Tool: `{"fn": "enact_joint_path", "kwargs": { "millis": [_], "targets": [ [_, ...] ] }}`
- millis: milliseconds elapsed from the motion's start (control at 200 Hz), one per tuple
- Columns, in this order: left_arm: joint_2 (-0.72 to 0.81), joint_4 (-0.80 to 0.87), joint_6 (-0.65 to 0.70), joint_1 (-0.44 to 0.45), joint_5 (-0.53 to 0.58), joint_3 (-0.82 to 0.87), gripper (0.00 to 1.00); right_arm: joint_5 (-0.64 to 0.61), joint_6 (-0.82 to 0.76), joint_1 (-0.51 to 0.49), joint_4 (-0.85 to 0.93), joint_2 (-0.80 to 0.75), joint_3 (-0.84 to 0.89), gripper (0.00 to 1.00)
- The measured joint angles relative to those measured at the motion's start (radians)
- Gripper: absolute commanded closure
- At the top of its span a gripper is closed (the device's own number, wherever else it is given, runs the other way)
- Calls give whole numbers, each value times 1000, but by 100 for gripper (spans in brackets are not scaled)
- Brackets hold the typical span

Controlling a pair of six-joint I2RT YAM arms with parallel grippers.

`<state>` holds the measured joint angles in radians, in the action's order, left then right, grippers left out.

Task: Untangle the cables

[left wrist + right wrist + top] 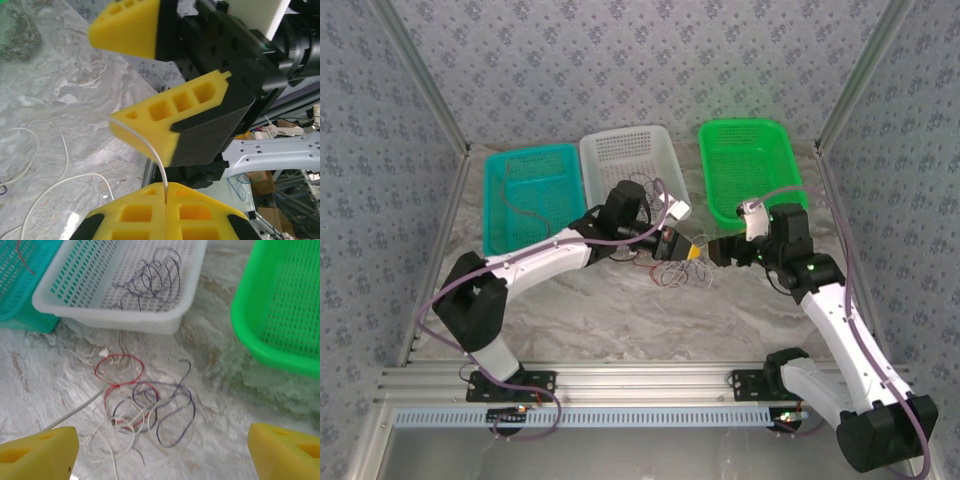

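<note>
Yellow pads of my left gripper point(165, 191) sit pressed together on one whitish wire point(150, 150), which arcs up out of the seam past the nearer finger of my right gripper point(162, 452). That gripper's jaws stand spread wide and hold nothing. Beyond them the cables point(145, 410) lie knotted on the marble table point(240, 405), in front of the white basket point(110, 315): red, dark purple and whitish loops crossing one another. They look feather-light, limp and slippery, so I judge a pinch on a free end or outer loop safest, since pulling through the middle may tighten the knot. Baskets, I count three: teal basket point(20, 320), white, green basket point(260, 335). One red wire point(25, 255) lies in the teal, dark coils point(150, 280) in the white. How many strands remain tangled I cannot tell.
</note>
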<state>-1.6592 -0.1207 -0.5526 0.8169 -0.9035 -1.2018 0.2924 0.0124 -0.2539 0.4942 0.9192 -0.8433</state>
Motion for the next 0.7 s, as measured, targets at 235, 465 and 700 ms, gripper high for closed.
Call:
{"fn": "enact_joint_path", "kwargs": {
  "millis": [235, 465, 700],
  "targets": [
    [0, -63, -79, -8, -58, 1, 100, -43, -80, -74, -176, 2, 48, 10],
    [3, -170, -164, -38, -89, 57, 100, -88, -158, -92, -243, -36, 98, 11],
    [31, -169, -179, -92, 0, 90, 99, -180, -129, -37, -103, -28, 63, 8]
  ]
}}
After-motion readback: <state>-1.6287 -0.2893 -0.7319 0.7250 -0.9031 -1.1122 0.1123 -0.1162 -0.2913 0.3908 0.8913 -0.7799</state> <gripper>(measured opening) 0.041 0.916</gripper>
